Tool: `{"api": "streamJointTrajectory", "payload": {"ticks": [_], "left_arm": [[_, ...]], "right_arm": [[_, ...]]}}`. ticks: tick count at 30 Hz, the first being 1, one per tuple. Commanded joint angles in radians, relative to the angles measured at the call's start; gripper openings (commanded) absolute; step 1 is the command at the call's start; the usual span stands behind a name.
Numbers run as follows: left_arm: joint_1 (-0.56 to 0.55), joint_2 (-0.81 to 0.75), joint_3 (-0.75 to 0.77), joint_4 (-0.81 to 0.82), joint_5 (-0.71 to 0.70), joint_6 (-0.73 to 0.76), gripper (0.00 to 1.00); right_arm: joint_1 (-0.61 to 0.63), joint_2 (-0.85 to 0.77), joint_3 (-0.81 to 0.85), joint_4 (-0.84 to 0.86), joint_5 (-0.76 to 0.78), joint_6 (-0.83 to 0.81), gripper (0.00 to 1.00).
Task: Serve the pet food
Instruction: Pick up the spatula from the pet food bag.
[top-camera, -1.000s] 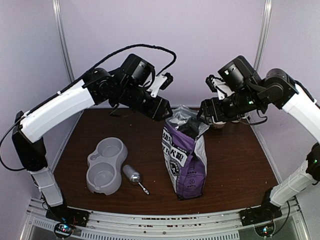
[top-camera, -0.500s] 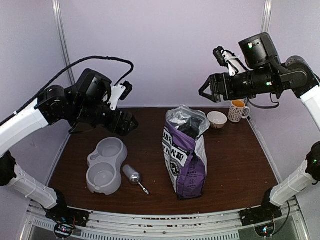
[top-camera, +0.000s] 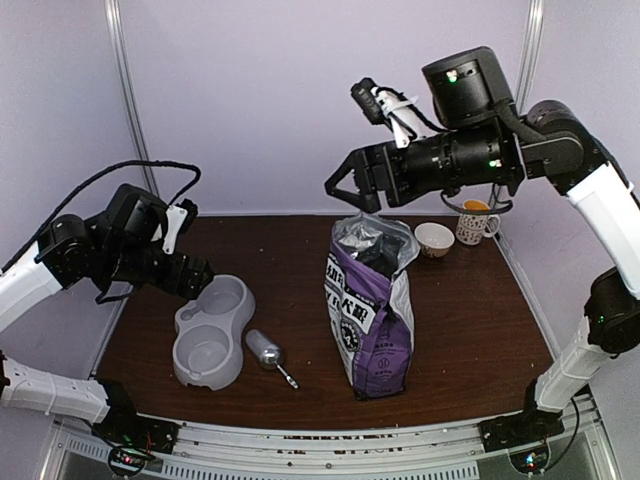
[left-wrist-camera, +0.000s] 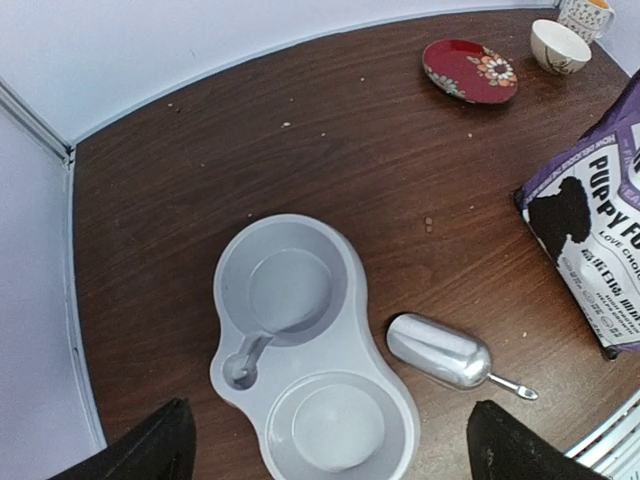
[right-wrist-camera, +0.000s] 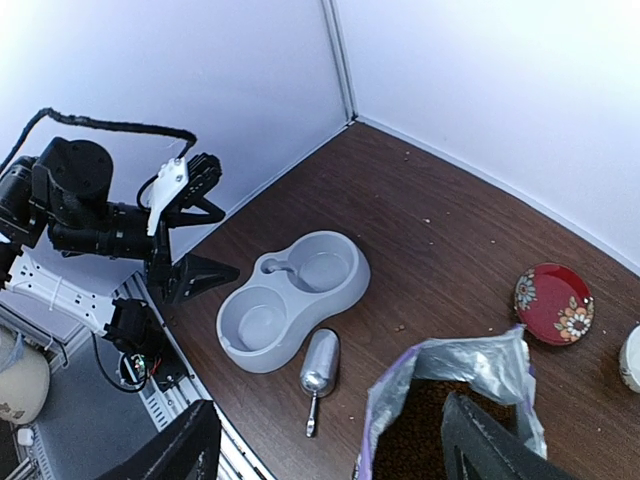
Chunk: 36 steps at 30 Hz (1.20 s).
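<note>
Inside the bag, beneath the released, empty right pincer, lies the pet food.

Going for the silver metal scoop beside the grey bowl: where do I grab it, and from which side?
The silver metal scoop lies flat, its thin handle pointing away from the grey plastic double bowl, clear on both sides. So probably pinch that handle from straight above with the open right hand.
</note>
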<state>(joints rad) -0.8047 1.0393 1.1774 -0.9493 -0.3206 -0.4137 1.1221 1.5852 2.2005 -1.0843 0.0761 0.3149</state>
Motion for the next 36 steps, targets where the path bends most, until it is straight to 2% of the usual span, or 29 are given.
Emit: {"api": "streamJointTrajectory", "payload": {"ticks": [1, 13, 23, 31, 36], "left_arm": [[0.020, -0.038, -0.050, 0.000, -0.030, -0.001, 0.98], [0.021, -0.132, -0.149, 0.001, -0.033, 0.007, 0.98], [0.021, -0.226, -0.220, 0.021, -0.024, 0.017, 0.98], [0.021, -0.247, -0.270, 0.057, -0.023, 0.023, 0.98], [0.020, -0.254, -0.301, 0.088, -0.026, 0.032, 0.98]], "right_arm": [[0.064, 0.088, 0.065, 0.021, 0.010, -0.020, 0.78], [0.123, 0.286, 0.073, 0.077, -0.063, 0.031, 0.76], [0.128, 0.432, 0.066, 0.060, -0.059, 0.037, 0.76], [0.100, 0.520, 0.045, 0.017, -0.035, 0.057, 0.78], [0.052, 0.551, -0.010, 0.020, -0.078, 0.096, 0.79]]}}
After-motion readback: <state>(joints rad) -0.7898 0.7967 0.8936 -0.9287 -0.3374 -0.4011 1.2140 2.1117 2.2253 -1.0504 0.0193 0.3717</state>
